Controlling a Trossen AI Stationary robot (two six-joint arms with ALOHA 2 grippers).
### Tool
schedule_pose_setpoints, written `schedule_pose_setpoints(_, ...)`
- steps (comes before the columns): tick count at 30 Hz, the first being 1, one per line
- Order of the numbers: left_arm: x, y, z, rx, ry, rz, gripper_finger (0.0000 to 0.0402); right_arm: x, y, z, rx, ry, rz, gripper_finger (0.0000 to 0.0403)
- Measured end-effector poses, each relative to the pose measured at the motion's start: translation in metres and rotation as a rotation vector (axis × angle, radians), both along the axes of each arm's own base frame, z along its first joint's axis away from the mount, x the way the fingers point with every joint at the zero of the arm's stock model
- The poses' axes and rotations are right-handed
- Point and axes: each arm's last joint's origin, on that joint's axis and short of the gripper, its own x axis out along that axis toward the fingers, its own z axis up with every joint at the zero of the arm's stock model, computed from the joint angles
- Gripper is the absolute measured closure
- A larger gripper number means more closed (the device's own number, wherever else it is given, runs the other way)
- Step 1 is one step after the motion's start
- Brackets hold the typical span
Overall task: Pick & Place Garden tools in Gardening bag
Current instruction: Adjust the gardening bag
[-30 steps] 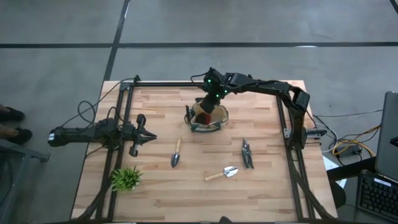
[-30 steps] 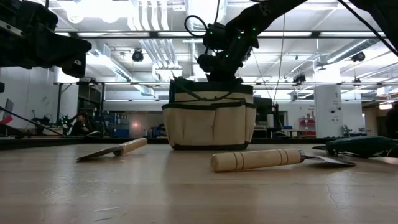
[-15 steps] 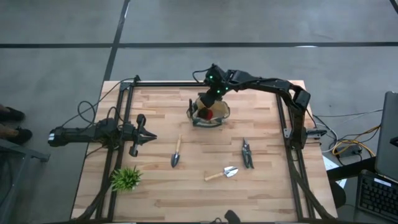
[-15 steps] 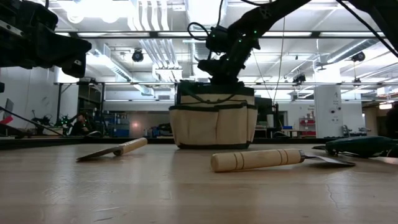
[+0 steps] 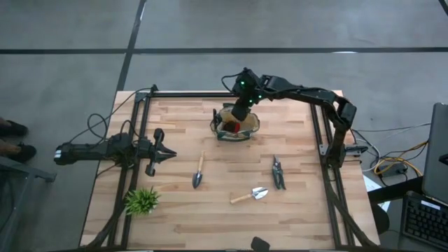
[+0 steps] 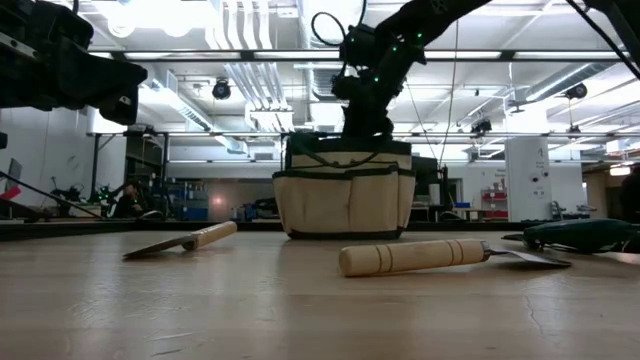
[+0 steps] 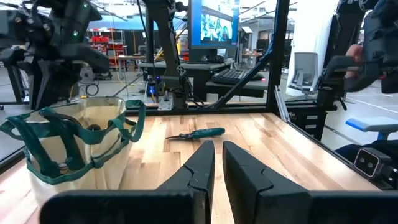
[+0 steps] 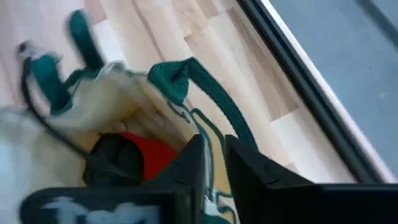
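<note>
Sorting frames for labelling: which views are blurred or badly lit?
Right wrist view: motion-smeared, the gardening bag streaked. Low view: backlit by ceiling lights, the right arm and near trowel soft. High view: even and sharp. Left wrist view: clear, bright screen behind.

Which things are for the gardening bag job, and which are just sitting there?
For the job:
gardening bag
red item already inside it
two trowels
pruning shears
right gripper over the bag

Just sitting there:
small green plant
left gripper, waiting at the table's left side
</note>
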Motion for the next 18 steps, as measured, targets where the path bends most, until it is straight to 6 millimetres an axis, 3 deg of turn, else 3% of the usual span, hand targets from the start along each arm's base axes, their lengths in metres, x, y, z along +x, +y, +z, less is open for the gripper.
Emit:
schedule_pose_setpoints(9, 0.000, 0.000, 0.000, 0.000, 0.000, 0.000, 0.0365, -0.018, 0.028, 0.019, -0.085, 0.138, 0.260, 0.0264)
schedule_pose_setpoints(18, 0.000, 0.000, 0.000, 0.000, 0.001, 0.000, 0.0365, -0.034, 0.071, 0.041, -0.087, 0.215, 0.442, 0.0259)
